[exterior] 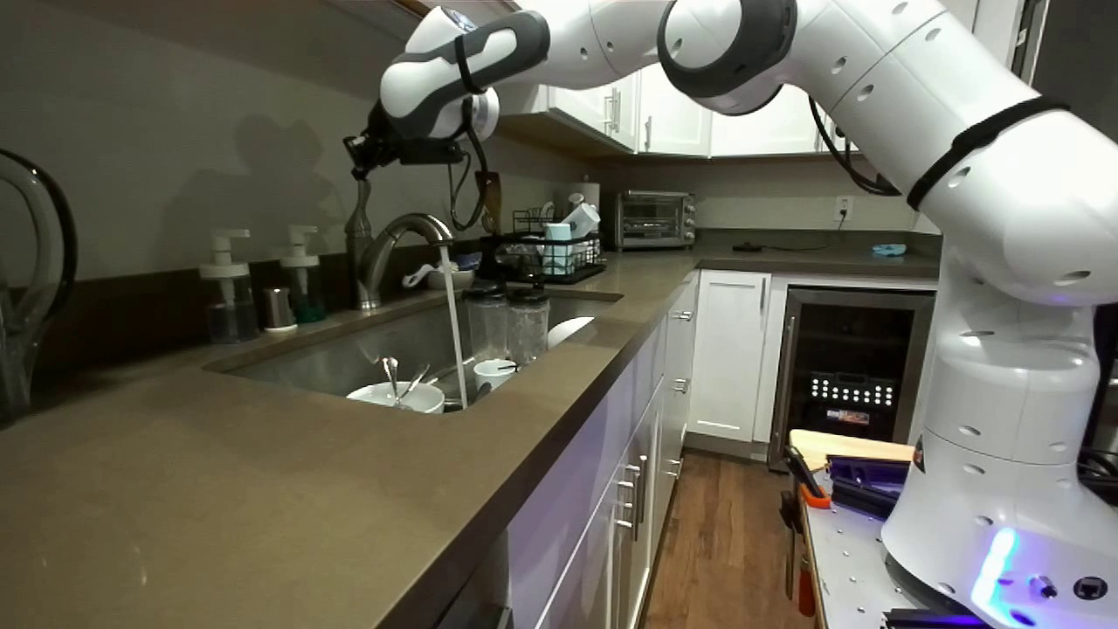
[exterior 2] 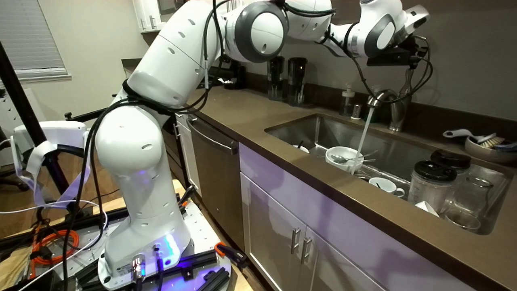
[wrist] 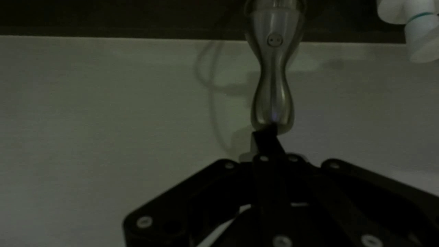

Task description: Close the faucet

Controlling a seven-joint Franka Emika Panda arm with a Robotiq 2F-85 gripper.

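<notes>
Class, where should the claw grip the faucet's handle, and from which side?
At the slim waist of the handle, I'd judge, coming from above with the claw opened to straddle it. The handle stands nearly upright, flaring toward tip and base, so the waist should slip less; the spout arching over the sink could make the front more awkward.

Brown wood-plank flooring (exterior: 721, 550) is bordered by white panelled base cabinets (exterior: 725, 358). A white slatted window blind (exterior 2: 30, 38) is hung against a pale wall (exterior 2: 91, 64). Shadows (exterior: 275, 170) are cast on the grey wall (exterior: 131, 131) behind the brown countertop (exterior: 253, 489).
</notes>
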